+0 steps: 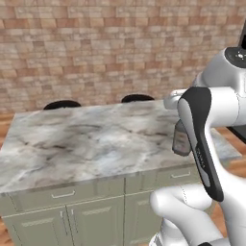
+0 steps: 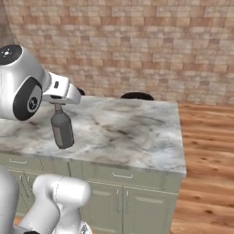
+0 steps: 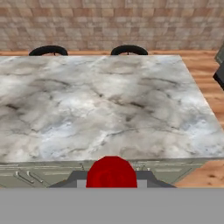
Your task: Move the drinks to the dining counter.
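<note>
Right base view shows the claw (image 2: 58,106) clamped on the neck of a squat grey-brown glass bottle (image 2: 62,129), which hangs upright beneath it, long axis vertical, in front of the near edge of the veined marble surface (image 2: 132,132). Hand view puts the round red cap (image 3: 111,173) between the fingertips. Left base view hides the neck of the bottle behind the arm. Two black round stools (image 3: 129,50) stand beyond the claw.

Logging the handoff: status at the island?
Gripper jaws shut on squat grey-brown glass bottle, red cap up. Bottle hangs in front of marble-topped island, short of near edge. No obstacle.
</note>
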Controlling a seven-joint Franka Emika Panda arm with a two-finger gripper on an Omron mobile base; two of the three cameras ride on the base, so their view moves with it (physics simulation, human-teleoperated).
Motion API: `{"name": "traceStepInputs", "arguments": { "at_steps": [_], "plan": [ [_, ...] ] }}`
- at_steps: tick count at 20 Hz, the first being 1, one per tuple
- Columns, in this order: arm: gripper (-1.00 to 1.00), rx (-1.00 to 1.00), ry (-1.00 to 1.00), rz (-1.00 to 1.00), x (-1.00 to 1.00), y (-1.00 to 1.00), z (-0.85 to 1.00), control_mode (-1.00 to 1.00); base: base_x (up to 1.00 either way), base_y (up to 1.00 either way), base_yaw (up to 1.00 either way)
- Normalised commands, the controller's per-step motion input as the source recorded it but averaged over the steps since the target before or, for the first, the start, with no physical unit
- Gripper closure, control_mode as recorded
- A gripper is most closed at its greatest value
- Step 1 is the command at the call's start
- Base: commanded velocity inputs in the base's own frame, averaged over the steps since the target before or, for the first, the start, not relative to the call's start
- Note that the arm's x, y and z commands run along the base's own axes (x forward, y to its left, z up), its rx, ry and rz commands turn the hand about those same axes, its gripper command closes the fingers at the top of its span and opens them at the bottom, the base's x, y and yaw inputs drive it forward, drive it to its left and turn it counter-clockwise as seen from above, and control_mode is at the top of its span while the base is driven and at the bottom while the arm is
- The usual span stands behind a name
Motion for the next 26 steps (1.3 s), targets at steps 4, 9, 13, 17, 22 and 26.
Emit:
{"name": "traceStepInputs", "arguments": {
  "at_steps": [4,9,13,17,22,26],
  "plan": [
    [1.00,0.00,0.00,0.00,0.00,0.00,0.00,1.00,0.37,0.00,0.04],
    [1.00,0.00,0.00,0.00,0.00,0.00,0.00,1.00,0.42,0.00,0.04],
    [1.00,0.00,0.00,0.00,0.00,0.00,0.00,1.00,0.46,0.00,0.03],
    [1.00,0.00,0.00,0.00,0.00,0.00,0.00,1.00,0.45,0.00,0.03],
    [1.00,0.00,0.00,0.00,0.00,0.00,0.00,1.00,0.42,0.00,0.03],
    [1.00,0.00,0.00,0.00,0.00,0.00,0.00,1.00,0.44,0.00,0.02]
  ]
}}
